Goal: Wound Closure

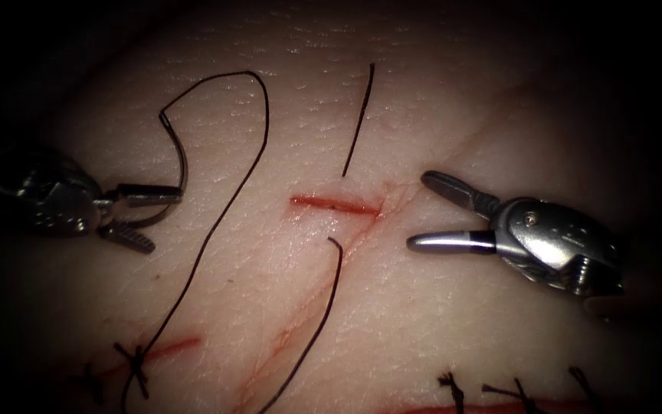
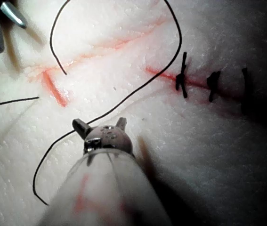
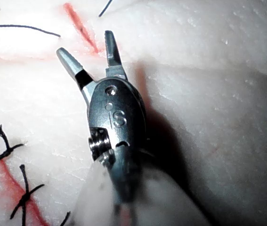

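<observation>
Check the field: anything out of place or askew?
One thing: the needle lies out of the tissue, left of the cut, between the left tool's open jaws, seemingly ungripped. The right tool is open, holding nothing.

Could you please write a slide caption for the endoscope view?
Left tool open beside curved steel needle lying on pale tissue; right tool open, empty, right of short red cut.
</observation>
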`<state>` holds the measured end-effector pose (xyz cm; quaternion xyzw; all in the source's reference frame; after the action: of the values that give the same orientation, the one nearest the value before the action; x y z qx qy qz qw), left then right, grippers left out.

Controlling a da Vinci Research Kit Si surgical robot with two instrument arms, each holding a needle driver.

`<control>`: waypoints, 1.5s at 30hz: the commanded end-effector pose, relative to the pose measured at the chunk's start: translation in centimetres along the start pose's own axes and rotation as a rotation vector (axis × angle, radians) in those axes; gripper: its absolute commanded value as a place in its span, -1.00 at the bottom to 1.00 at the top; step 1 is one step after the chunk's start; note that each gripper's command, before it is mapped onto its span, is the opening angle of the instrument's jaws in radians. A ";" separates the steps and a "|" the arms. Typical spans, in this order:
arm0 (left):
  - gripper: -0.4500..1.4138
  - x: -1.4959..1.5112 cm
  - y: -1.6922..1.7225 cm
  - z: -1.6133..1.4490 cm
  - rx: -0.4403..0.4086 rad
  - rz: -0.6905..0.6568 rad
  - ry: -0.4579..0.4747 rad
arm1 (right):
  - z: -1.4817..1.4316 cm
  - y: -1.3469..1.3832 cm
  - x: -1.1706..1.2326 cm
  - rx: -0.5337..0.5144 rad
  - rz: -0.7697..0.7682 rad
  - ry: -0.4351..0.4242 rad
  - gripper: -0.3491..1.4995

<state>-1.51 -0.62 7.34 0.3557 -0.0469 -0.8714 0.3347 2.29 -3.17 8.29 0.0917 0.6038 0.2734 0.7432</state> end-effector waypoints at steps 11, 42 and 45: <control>0.44 0.05 0.18 0.44 -0.067 0.141 -0.048 | 0.07 -0.05 -0.07 0.006 0.003 0.008 0.93; -1.00 0.00 -0.01 0.27 -0.051 0.017 -0.107 | -0.04 -0.09 0.19 0.043 0.035 0.026 0.82; -1.00 -0.01 -0.07 0.15 0.000 -0.032 -0.096 | -0.06 -0.06 0.32 0.047 0.022 0.023 0.80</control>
<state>-1.55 -0.50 7.30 0.3218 -0.0692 -0.8944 0.3027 2.22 -3.03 7.92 0.1105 0.6172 0.2683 0.7314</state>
